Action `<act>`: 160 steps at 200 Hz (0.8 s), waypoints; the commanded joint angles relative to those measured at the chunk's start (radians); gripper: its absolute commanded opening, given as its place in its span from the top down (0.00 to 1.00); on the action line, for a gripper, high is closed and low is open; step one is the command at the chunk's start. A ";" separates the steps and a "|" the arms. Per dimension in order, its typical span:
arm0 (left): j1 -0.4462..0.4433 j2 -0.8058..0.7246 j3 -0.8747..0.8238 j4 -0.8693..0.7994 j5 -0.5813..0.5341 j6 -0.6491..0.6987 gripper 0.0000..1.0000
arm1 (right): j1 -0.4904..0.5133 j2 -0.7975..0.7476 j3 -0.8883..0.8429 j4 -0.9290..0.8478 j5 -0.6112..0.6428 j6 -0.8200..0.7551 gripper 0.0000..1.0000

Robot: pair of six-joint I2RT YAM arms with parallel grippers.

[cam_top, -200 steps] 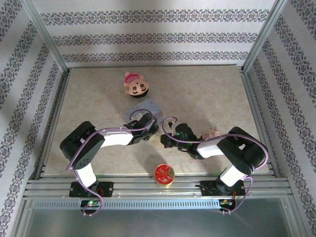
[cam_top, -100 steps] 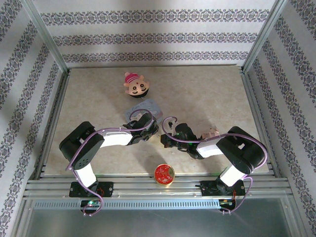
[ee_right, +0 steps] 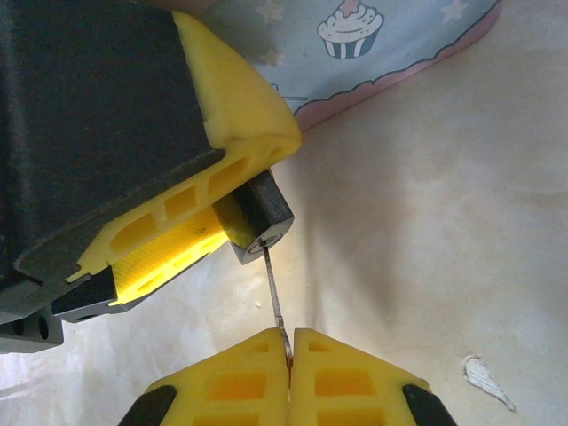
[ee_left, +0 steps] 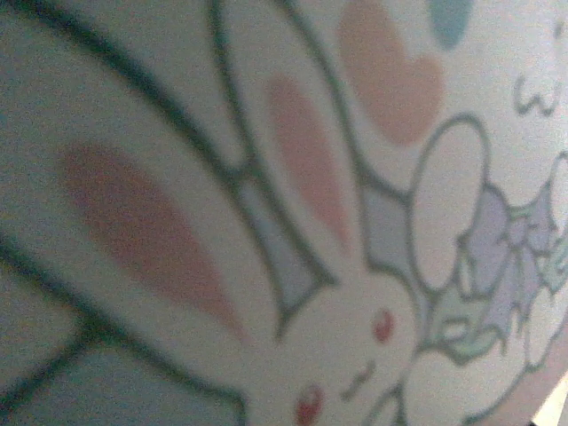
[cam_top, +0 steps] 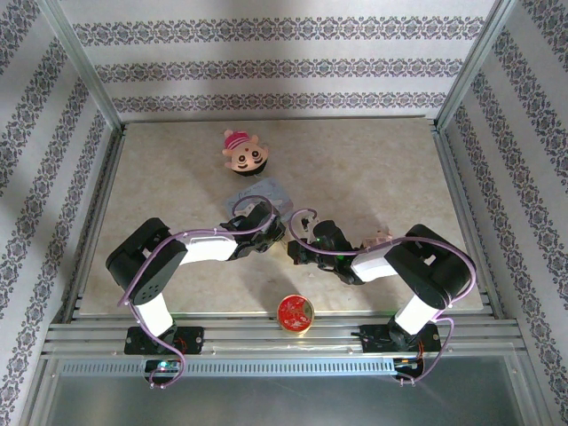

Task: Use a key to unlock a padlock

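Mid-frame, our left gripper (ee_right: 251, 191) clamps the small rigid padlock (ee_right: 258, 222); our right gripper (ee_right: 290, 344), closed at bottom centre, pinches the key (ee_right: 274, 295), thin and likely slippery, best gripped by its head

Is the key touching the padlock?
Touching. In the right wrist view, the key, pinched by the right gripper, reaches with its tip into the keyhole face of the padlock.

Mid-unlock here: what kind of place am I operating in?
Likely a lab test cell, not a home: aluminium frame posts, wallpaper-patterned panels on three sides, and a doll-head toy on a beige table.
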 commanded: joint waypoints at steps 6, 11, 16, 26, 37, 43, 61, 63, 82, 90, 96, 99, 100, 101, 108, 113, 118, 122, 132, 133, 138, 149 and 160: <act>0.008 0.012 -0.006 -0.065 0.079 -0.050 0.97 | -0.005 -0.023 -0.019 0.074 0.035 -0.005 1.00; 0.010 0.010 -0.007 -0.067 0.078 -0.050 0.97 | -0.006 -0.030 -0.026 0.074 0.035 -0.004 1.00; 0.012 0.008 -0.005 -0.072 0.078 -0.052 0.97 | -0.007 -0.038 -0.031 0.072 0.034 -0.004 1.00; 0.016 0.004 -0.006 -0.076 0.085 -0.056 0.97 | -0.007 -0.055 -0.045 0.070 0.032 -0.001 1.00; 0.022 0.003 -0.009 -0.080 0.095 -0.063 0.97 | -0.013 -0.070 -0.059 0.062 0.024 -0.001 1.00; 0.025 0.002 -0.011 -0.080 0.105 -0.068 0.97 | -0.018 -0.076 -0.065 0.058 0.014 -0.003 1.00; 0.036 0.007 -0.017 -0.076 0.134 -0.080 0.97 | -0.030 -0.075 -0.078 0.059 -0.022 -0.012 1.00; 0.038 0.007 -0.018 -0.074 0.137 -0.082 0.97 | -0.031 -0.074 -0.079 0.059 -0.025 -0.013 1.00; 0.044 0.007 -0.026 -0.062 0.157 -0.095 0.97 | -0.039 -0.057 -0.086 0.078 -0.053 -0.021 1.00; 0.046 0.007 -0.026 -0.059 0.161 -0.097 0.97 | -0.041 -0.051 -0.086 0.098 -0.064 -0.019 1.00; 0.046 0.006 -0.024 -0.062 0.164 -0.098 0.97 | -0.045 -0.047 -0.086 0.116 -0.072 -0.018 1.00; 0.046 0.007 -0.023 -0.062 0.166 -0.099 0.97 | -0.046 -0.046 -0.111 0.125 -0.077 -0.018 1.00; 0.045 0.007 -0.023 -0.063 0.166 -0.099 0.97 | -0.046 -0.045 -0.113 0.128 -0.078 -0.018 1.00; 0.045 0.007 -0.023 -0.063 0.166 -0.099 0.97 | -0.047 -0.044 -0.115 0.130 -0.080 -0.018 1.00; 0.046 0.009 -0.023 -0.061 0.169 -0.102 0.97 | -0.049 -0.043 -0.118 0.143 -0.087 -0.020 1.00; 0.046 0.009 -0.023 -0.059 0.173 -0.104 0.97 | -0.050 -0.042 -0.118 0.151 -0.092 -0.023 1.00; 0.046 0.010 -0.024 -0.055 0.176 -0.107 0.97 | -0.049 -0.042 -0.118 0.158 -0.099 -0.028 1.00; 0.046 0.012 -0.025 -0.053 0.179 -0.111 0.97 | -0.050 -0.044 -0.118 0.162 -0.102 -0.032 1.00; 0.047 0.016 -0.024 -0.049 0.184 -0.114 0.97 | -0.050 -0.049 -0.118 0.167 -0.106 -0.043 1.00; 0.047 0.017 -0.025 -0.049 0.184 -0.114 0.97 | -0.049 -0.050 -0.118 0.168 -0.106 -0.044 1.00; 0.047 0.018 -0.026 -0.048 0.187 -0.115 0.97 | -0.050 -0.054 -0.118 0.169 -0.107 -0.050 1.00; 0.047 0.023 -0.026 -0.046 0.192 -0.122 0.97 | -0.050 -0.062 -0.117 0.168 -0.110 -0.058 1.00; 0.048 0.023 -0.029 -0.039 0.193 -0.125 0.97 | -0.052 -0.067 -0.112 0.160 -0.114 -0.060 1.00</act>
